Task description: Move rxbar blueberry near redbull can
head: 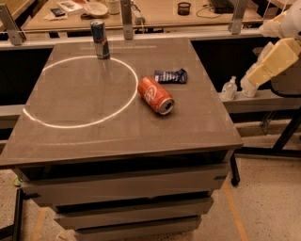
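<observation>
The rxbar blueberry (170, 76), a small crinkled navy wrapper with white lettering, lies flat on the grey table (94, 132) right of centre. The redbull can (99, 39), slim and blue-and-silver, stands upright at the table's far edge, on the white circle line. Only my cream gripper shows at the right edge, beyond the table and above a low shelf. My gripper is open. Nothing on the table is being touched.
A red soda can (155, 95) lies on its side just in front of the wrapper, between it and the table's front. A white circle (56, 123) is marked on the tabletop's left half. Small bottles (229, 88) stand on the shelf to the right. A cluttered desk (155, 12) runs behind.
</observation>
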`<action>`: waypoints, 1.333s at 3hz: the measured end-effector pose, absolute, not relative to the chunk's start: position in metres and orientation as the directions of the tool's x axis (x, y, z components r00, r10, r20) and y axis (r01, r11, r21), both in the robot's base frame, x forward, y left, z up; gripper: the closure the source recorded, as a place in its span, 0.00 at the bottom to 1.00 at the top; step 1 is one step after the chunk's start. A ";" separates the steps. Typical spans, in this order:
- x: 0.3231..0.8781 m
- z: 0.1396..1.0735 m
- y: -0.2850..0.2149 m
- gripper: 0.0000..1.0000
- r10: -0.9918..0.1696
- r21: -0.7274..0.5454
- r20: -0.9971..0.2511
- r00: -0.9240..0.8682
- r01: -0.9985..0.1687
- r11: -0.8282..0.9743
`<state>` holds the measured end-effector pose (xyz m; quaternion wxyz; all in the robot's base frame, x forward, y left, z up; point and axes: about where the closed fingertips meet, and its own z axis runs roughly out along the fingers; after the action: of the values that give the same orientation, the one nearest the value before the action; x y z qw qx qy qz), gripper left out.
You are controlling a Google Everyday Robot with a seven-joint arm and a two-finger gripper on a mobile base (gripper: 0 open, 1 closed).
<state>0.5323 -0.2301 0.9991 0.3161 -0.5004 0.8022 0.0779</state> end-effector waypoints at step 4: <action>0.629 0.953 -0.203 0.00 -0.677 -0.039 -0.633 -0.376 -0.858 0.513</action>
<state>0.6288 -0.2030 0.9526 0.3016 -0.4703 0.8157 0.1502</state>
